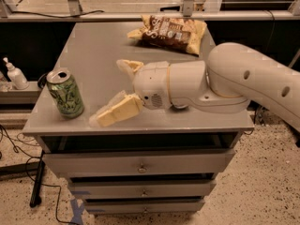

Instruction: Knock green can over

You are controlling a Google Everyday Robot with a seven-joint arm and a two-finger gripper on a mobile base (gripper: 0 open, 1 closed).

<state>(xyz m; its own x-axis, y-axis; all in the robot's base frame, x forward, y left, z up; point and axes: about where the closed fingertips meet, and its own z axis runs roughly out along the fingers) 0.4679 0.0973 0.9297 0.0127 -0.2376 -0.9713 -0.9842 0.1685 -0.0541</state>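
The green can [65, 93] stands upright near the front left corner of the grey tabletop [93, 46]. It is light green with a darker pattern and a silver top. My gripper [108, 93] is just to the right of the can, low over the table, and not touching it. Its two cream fingers are spread apart and empty: the near finger [117, 112] points at the can's base and the far finger [127, 66] sits behind it. The white arm [225, 83] reaches in from the right.
A brown snack bag [169, 32] lies at the back of the table. A white pump bottle [14, 74] stands on a lower shelf to the left. Drawers [140, 168] sit under the tabletop. Cables run across the floor at the left.
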